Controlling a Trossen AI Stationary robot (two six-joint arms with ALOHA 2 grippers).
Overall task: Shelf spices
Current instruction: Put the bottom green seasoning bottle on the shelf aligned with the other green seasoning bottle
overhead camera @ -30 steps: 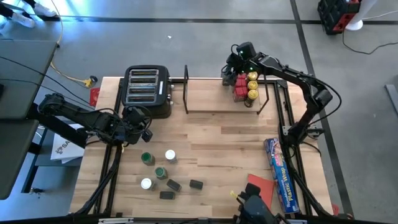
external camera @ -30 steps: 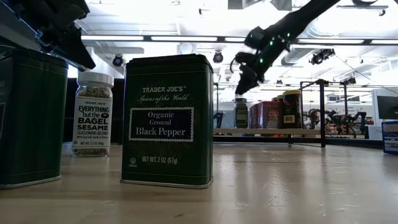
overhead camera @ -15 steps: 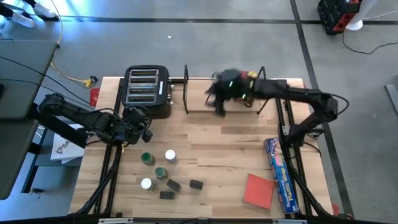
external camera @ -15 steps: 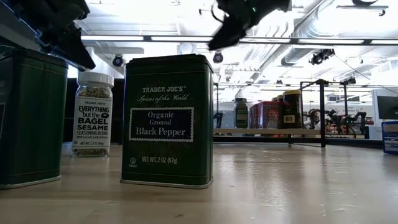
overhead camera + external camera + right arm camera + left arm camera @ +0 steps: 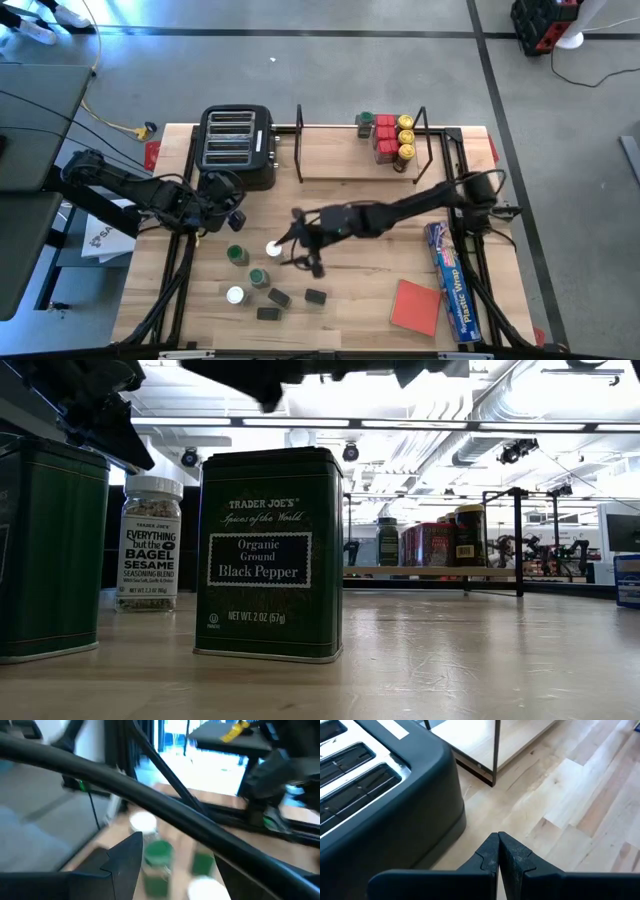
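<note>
Several loose spices stand on the wooden table left of centre: a white-topped jar [image 5: 272,248], green-topped ones [image 5: 237,255] and small black ones [image 5: 279,297]. More spices [image 5: 392,137] stand on the base board of the shelf [image 5: 350,170] at the far edge. My right gripper [image 5: 300,245] hovers open just right of the white-topped jar, above the table. Its wrist view shows a green-topped jar [image 5: 159,852] and a white-topped one [image 5: 143,822] beyond the fingers. My left gripper [image 5: 498,840] is shut and holds nothing beside the toaster [image 5: 237,145].
A red square pad [image 5: 415,305] and a long blue plastic-wrap box [image 5: 452,280] lie near the right front. In the low view a black-pepper tin [image 5: 268,555], a bagel-seasoning jar [image 5: 150,545] and a green tin [image 5: 50,550] stand close to the camera.
My right gripper has swung away from the spices on the shelf, toward the table's near left, and risen a little. It now hangs over the loose spices. It has tipped from pointing down to nearly level.
</note>
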